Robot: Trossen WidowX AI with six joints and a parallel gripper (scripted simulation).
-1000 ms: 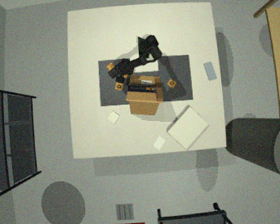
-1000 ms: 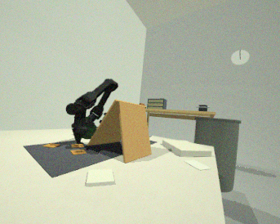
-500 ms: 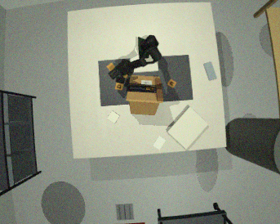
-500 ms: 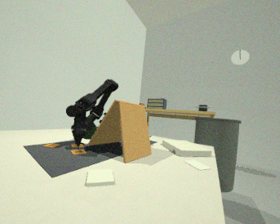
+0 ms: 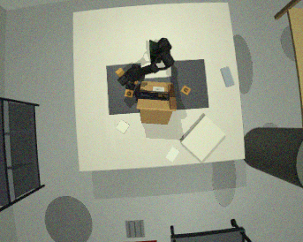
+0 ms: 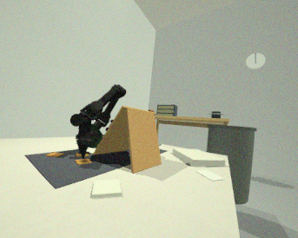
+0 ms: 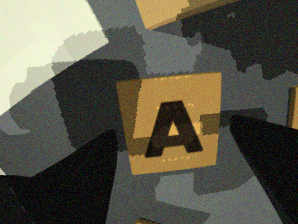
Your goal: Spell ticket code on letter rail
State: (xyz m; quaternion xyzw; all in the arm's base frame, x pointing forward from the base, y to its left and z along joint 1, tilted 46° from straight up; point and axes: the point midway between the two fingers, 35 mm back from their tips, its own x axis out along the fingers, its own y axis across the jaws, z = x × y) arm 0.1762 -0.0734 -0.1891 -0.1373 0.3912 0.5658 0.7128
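Note:
My gripper [image 5: 132, 86] [image 6: 82, 156] [image 7: 174, 129] is open and low over the mat. In the wrist view its fingers stand on either side of an orange tile with a black A [image 7: 174, 131], with nothing gripped. Another tile [image 7: 295, 107] shows at the right edge and a sliver of one [image 7: 146, 221] at the bottom. In the top view, orange tiles [image 5: 119, 71] [image 5: 129, 94] lie left of the tan board [image 5: 155, 117] [image 6: 143, 141], and one tile [image 5: 185, 90] lies right of it. A dark rail [image 5: 153, 95] crosses the board below a white label [image 5: 158, 89], whose print is unreadable.
A dark mat [image 5: 116, 105] [image 6: 56, 175] lies under the tiles and board. A white square block [image 5: 123, 126] [image 6: 106, 188], a white card [image 5: 172, 154] [image 6: 210, 175], a large pale slab [image 5: 203, 138] [image 6: 199, 156] and a blue-grey block [image 5: 227, 77] lie on the counter [image 5: 96, 152].

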